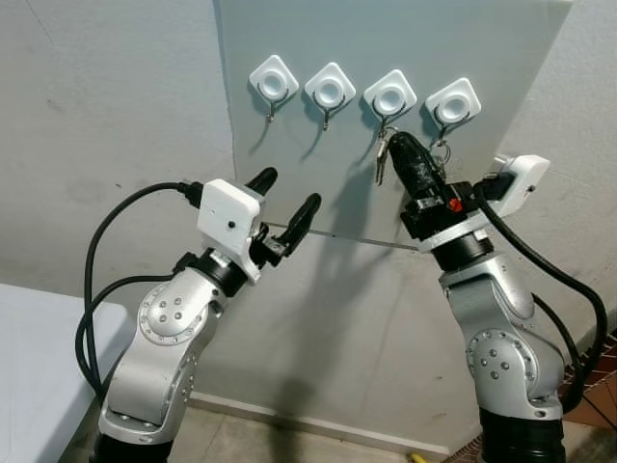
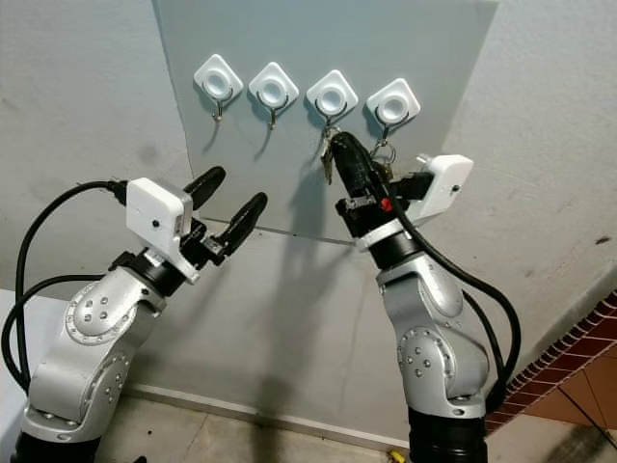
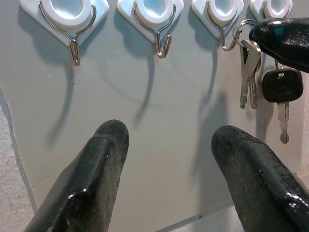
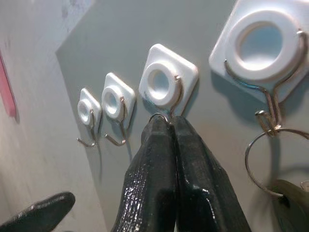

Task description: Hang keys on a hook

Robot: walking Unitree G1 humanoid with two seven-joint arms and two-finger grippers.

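Four white hooks sit in a row on a grey board [image 1: 318, 174]. My right gripper [image 1: 398, 143] is raised to the third hook [image 1: 389, 96] and is shut on the ring [image 3: 240, 33] of a bunch of silver keys [image 3: 250, 72] that dangles below it. The ring touches the hook's wire tip [image 4: 169, 116]; I cannot tell whether it is over it. A black-headed key [image 3: 282, 87] hangs on its ring from the fourth hook [image 1: 453, 101]. My left gripper [image 1: 286, 198] is held open below the two left hooks, nothing between its fingers [image 3: 91, 169].
The first hook [image 1: 274, 79] and second hook [image 1: 330, 89] are bare. A white surface [image 1: 39, 367] lies at the lower left. Black cables loop beside both arms. Brick flooring [image 2: 578, 395] shows at the lower right.
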